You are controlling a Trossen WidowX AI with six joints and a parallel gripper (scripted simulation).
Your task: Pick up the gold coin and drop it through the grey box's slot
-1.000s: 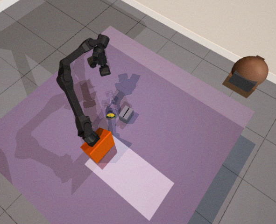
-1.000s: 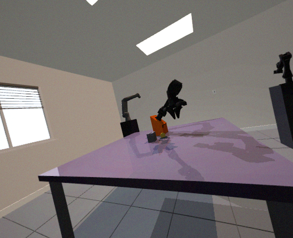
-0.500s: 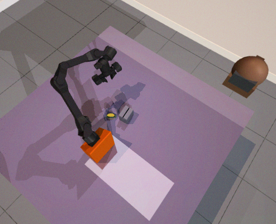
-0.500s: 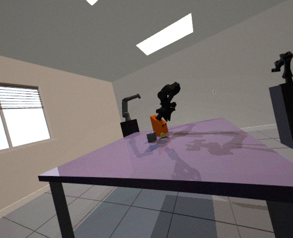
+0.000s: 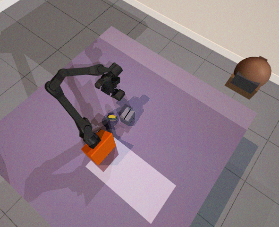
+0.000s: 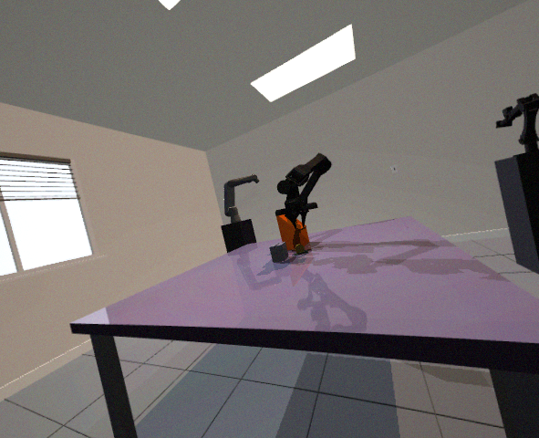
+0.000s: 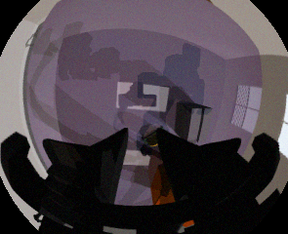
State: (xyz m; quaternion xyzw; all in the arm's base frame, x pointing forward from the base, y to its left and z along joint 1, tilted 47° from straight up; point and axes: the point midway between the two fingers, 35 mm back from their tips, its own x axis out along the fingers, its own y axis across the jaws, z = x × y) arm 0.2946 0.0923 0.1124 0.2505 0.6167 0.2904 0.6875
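Purple table (image 5: pixel 183 136), gold coin (image 5: pixel 112 117) in holder (image 5: pixel 109 118) beside grey box (image 5: pixel 127 115), orange base (image 5: pixel 101 147) near, pincer (image 5: pixel 118 93) part-open, empty

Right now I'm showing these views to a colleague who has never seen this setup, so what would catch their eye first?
Probably the bright orange block under the arm's base, vivid against the glossy purple table top. Next, the small gold coin standing in its dark-green holder, close beside the grey slotted box near the table's middle. The black gripper hangs partly open above them, holding nothing.
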